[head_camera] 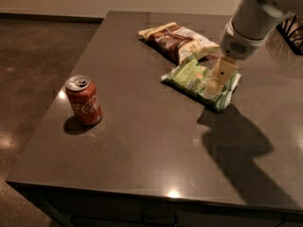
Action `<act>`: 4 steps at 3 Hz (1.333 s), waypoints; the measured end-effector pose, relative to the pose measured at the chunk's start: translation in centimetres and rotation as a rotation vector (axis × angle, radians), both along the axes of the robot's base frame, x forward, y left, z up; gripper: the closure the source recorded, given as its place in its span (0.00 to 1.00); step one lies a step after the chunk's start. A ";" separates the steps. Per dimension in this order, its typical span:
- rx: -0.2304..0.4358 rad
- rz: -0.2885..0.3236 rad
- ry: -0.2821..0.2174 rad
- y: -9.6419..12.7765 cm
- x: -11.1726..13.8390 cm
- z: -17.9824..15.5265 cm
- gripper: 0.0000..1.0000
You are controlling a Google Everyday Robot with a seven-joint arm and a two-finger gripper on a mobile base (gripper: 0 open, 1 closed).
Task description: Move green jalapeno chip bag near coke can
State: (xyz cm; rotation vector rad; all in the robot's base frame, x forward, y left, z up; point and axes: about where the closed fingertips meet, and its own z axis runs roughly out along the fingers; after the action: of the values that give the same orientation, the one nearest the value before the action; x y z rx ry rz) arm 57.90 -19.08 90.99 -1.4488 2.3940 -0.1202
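Observation:
The green jalapeno chip bag (191, 78) lies flat on the dark table, right of centre, with white edges. The coke can (84, 100) stands upright near the table's left edge, well apart from the bag. My gripper (218, 78) hangs from the white arm at the upper right and is over the right part of the green bag, close above it or touching it.
A brown-and-white chip bag (176, 41) lies just behind the green bag, almost touching it. The dark table (142, 145) ends at the front and left edges, with a concrete floor beyond. The arm's shadow falls at the right front.

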 end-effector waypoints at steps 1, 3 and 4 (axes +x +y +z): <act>-0.024 -0.037 0.019 -0.6 1.6 -2.0 0.00; -0.055 -0.051 0.082 -0.8 2.4 -4.7 0.19; -0.055 -0.023 0.110 0.1 1.9 -5.1 0.42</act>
State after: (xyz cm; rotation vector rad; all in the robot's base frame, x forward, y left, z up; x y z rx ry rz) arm 59.81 -18.98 85.87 -1.4887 2.5148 -0.1159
